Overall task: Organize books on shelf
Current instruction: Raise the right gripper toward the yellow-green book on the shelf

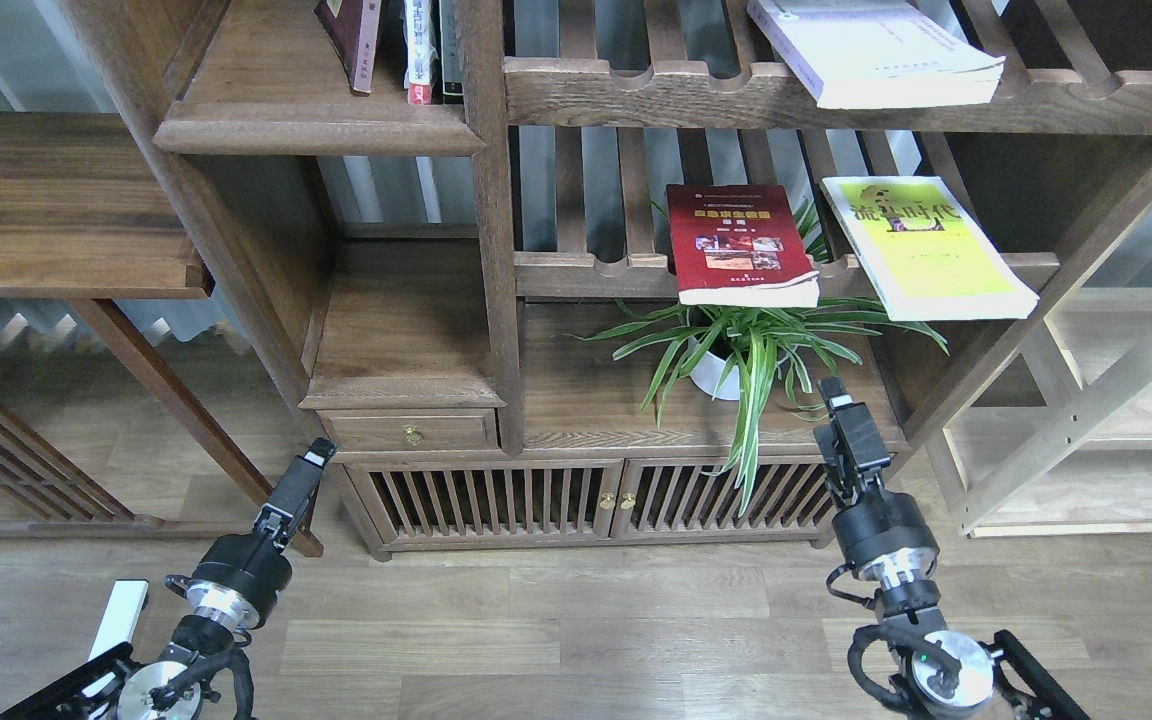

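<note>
- Dark red book (741, 245): laid flat on the lower slatted rack (596, 272), near edge overhanging its scalloped rail, right of centre.
- Yellow-green book (926, 250): laid flat on the same rack, just right of the red one, also overhanging.
- Thick white book (871, 50): laid flat on the upper slatted rack, far right.
- Solid shelf (316, 125): upper left, some upright volumes (406, 45) stood at its right end.
- Spider plant (751, 350): potted, below the red book.
- Right gripper (833, 392): raised near the plant's leaves, empty; finger spread could not be told.
- Left gripper (316, 455): low by the drawer, empty; spread likewise not discernible.
- Step judged: approach to a first book, none yet grasped. A further lift toward an overhanging edge was called for, clear of the leaves.
</note>
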You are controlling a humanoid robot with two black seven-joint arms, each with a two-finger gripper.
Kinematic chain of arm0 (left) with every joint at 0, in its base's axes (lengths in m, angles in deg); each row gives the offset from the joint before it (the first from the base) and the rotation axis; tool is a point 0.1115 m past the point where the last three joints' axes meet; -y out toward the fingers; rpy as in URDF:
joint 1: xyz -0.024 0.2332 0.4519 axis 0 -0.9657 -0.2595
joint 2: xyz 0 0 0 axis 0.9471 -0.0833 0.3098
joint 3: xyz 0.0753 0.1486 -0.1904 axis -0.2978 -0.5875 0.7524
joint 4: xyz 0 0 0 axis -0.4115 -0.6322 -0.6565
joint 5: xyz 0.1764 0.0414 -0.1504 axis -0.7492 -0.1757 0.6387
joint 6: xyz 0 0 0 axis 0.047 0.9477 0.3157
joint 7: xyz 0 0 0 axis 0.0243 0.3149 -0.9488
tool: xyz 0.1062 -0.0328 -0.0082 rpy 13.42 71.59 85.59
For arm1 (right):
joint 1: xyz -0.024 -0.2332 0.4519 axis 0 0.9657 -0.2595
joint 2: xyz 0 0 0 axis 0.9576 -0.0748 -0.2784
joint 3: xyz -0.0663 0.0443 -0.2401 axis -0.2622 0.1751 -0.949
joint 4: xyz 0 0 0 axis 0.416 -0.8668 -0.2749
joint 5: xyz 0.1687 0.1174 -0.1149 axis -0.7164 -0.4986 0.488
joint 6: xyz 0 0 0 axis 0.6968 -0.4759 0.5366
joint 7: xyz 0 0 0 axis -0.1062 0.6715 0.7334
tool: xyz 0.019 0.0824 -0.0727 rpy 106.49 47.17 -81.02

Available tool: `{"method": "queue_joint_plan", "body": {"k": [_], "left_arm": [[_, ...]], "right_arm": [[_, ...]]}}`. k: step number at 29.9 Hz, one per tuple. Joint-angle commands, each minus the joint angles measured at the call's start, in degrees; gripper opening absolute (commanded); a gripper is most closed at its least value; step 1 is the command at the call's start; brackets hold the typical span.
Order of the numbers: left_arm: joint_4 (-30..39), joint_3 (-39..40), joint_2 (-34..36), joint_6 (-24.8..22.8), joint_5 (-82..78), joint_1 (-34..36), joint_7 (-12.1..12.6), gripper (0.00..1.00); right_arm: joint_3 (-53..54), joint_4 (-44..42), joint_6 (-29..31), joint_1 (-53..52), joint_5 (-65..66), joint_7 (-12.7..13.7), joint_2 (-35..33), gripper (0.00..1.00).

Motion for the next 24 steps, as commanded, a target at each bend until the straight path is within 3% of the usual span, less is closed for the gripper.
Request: {"method": "queue_joint_plan", "body": {"k": [1,24], "left_arm": [[0.04,0.13,0.49,0.0,0.06,-0.67,0.01,1.0],[0.13,0.39,1.37,0.0,0.15,-0.14,0.1,0.99]], "right_arm": [[0.18,-2.08,-0.02,-1.79,-0.06,0.0,-0.02,1.0],[7.57,-7.0,-1.16,-9.97,-0.06,0.0,-1.95,1.0]]}}
